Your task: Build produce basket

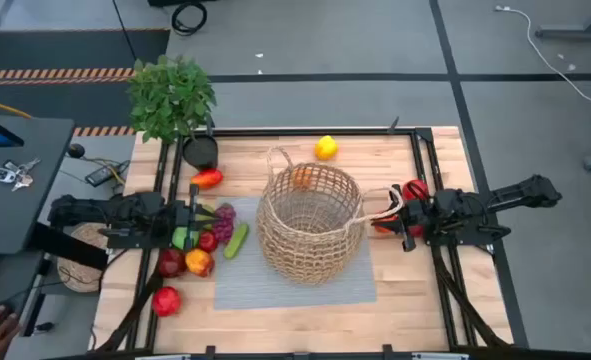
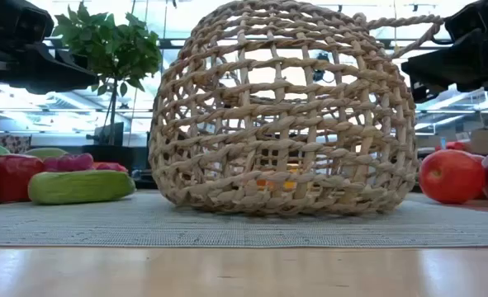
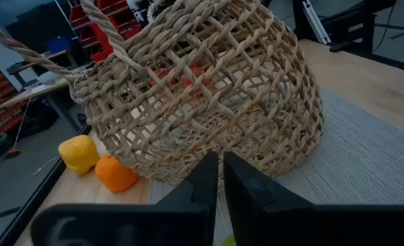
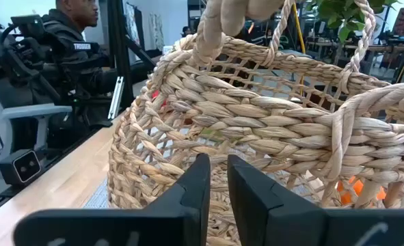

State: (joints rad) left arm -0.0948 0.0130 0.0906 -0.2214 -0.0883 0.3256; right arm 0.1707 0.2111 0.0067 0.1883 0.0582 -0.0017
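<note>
On the grey mat [image 1: 275, 285], the basket [image 1: 310, 235] stands empty at mid-table, the closed, empty left gripper [image 1: 193, 222] over the produce [image 1: 200, 250] on one side, the closed right gripper [image 1: 400, 222] against a loop handle [image 1: 380, 205] opposite. Any nudge there would likely tip the light wickerwork.

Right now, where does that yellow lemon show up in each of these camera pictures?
High view: lemon on the wood at the table's far edge, behind the basket.
Low view: not identifiable; only an orange glow shows through the weave.
Left wrist view: lemon beside an orange, past the basket.
Right wrist view: not visible.
Shared landmark: the basket.
</note>
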